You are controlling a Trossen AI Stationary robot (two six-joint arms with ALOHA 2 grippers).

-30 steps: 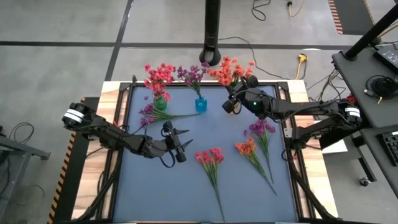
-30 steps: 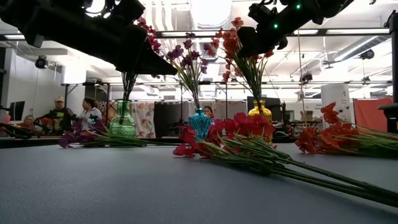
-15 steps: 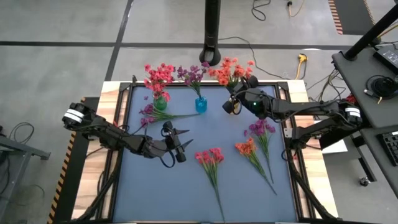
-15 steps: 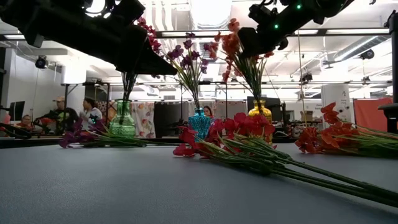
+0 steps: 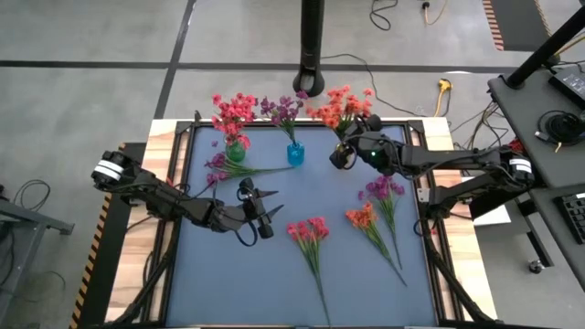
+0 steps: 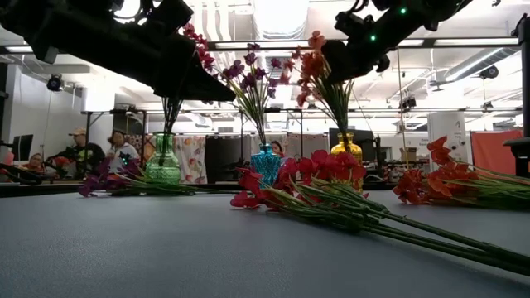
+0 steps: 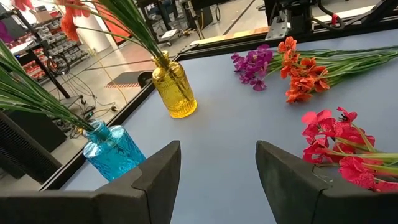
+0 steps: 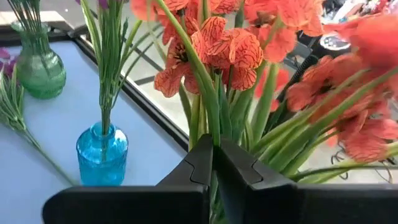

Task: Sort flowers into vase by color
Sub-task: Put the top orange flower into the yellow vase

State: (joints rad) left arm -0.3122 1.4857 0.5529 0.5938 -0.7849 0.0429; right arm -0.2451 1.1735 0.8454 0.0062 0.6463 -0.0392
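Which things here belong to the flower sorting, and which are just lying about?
Job: green vase, blue vase, yellow vase; loose purple sprigs, orange sprig, pink sprig; right gripper shut on an orange stem.
Lying about: floor cables, black pole, people.

Three vases stand along the tabletop's [image 5: 274,206] twelve o'clock edge: one green vase [image 5: 235,152], one blue vase [image 5: 295,153], one yellow vase [image 7: 174,92]. Four sprigs lie flat: two purple sprigs [image 5: 228,167] [image 5: 384,196], one pink-red sprig [image 5: 311,239], one orange-red sprig [image 5: 367,225]. Two arms.
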